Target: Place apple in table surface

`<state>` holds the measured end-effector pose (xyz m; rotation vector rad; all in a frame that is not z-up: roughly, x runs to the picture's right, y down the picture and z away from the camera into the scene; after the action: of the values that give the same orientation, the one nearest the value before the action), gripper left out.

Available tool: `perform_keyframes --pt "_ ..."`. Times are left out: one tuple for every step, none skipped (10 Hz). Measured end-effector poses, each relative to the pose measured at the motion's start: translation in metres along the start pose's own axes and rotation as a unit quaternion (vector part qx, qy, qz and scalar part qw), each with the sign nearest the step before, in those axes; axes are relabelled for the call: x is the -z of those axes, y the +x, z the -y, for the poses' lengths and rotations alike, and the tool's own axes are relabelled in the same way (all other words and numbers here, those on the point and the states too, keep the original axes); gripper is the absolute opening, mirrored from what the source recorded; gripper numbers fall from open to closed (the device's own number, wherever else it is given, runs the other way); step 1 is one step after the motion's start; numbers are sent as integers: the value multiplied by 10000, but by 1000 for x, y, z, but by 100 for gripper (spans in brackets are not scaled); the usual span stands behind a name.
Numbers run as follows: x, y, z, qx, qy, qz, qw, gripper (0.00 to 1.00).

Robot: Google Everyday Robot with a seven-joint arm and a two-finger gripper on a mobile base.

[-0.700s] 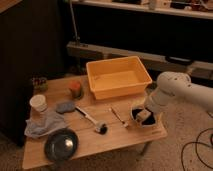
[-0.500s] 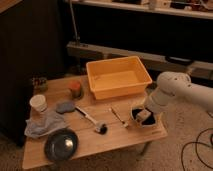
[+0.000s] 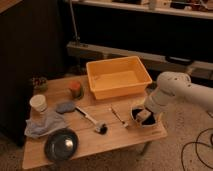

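Apple (image 3: pixel 76 90) on table (image 3: pixel 117 141): likely firm, light, smooth; best pinched across middle. Gripper (image 3: pixel 144 116) over bowl (image 3: pixel 150 124), well apart; grip cannot tell.

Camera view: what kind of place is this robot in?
Probably a robot test lab, not a home. A small wooden table surface holds a yellow tub and dish brush, cables trail on the speckled floor, and the gripper hangs low over the table's right end.
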<state>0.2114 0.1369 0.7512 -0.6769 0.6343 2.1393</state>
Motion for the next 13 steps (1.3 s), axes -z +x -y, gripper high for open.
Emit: perform_keyframes --pt "0 0 0 0 0 0 10000 80" --pt "0 0 0 0 0 0 10000 80" --pt "0 0 0 0 0 0 10000 80" --pt "0 0 0 0 0 0 10000 80" --pt "0 0 0 0 0 0 10000 80" --pt "0 0 0 0 0 0 10000 80" --pt "0 0 0 0 0 0 10000 80" --pt "0 0 0 0 0 0 10000 80" --pt "1 0 0 7 3 14 10000 80" --pt "4 0 0 52 51 72 9999 80" --pt "12 1 -5 153 36 227 9996 80" --pt "29 5 -14 313 5 421 9986 80" --pt "47 11 -25 455 -21 576 9973 80"
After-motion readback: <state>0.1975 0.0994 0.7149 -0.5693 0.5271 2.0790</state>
